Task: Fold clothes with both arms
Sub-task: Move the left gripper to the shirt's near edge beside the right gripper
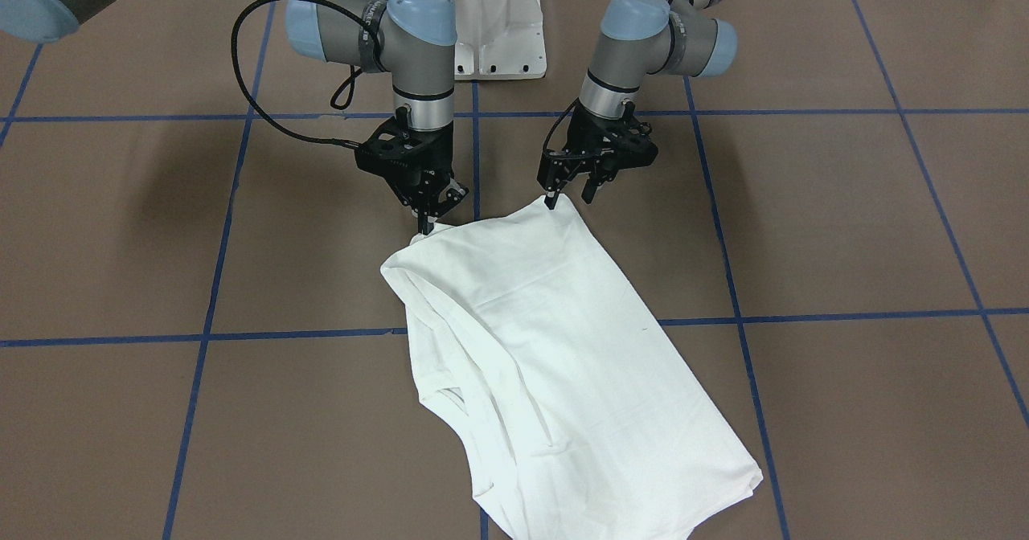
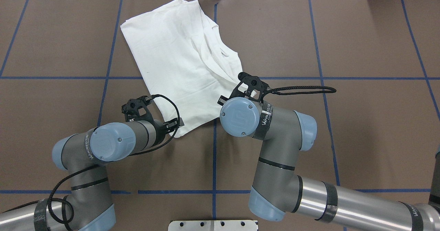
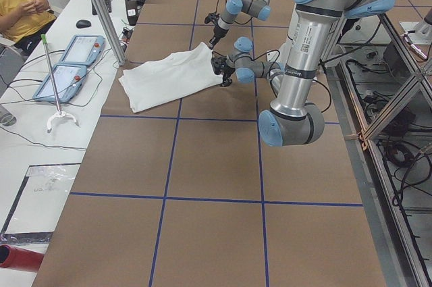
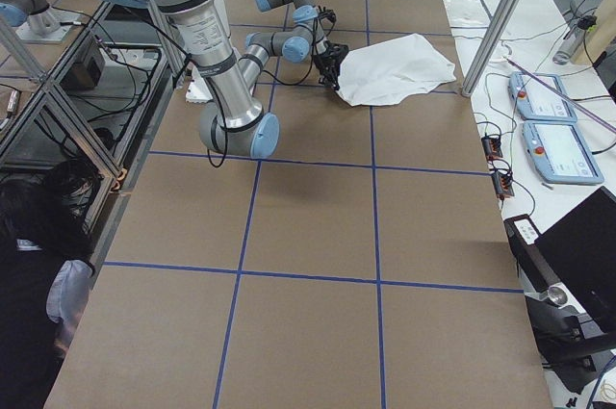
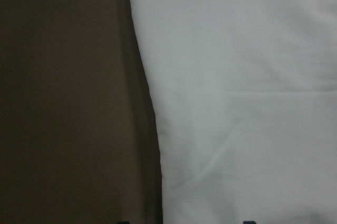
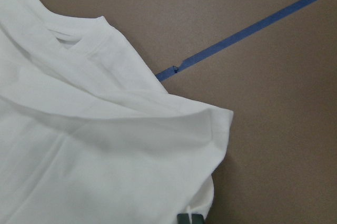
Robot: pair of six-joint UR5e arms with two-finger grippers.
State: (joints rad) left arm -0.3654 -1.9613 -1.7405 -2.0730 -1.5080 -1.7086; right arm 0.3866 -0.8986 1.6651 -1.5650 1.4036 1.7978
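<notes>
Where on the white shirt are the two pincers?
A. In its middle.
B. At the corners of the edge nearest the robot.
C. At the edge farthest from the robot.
B: the left pincer and the right pincer each sit at a corner of the shirt, on its robot-side edge.

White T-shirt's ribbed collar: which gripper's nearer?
Right. The right gripper pinches the corner of the white long-sleeved T-shirt on the side of its ribbed collar; the left gripper is at the other corner, farther.
</notes>
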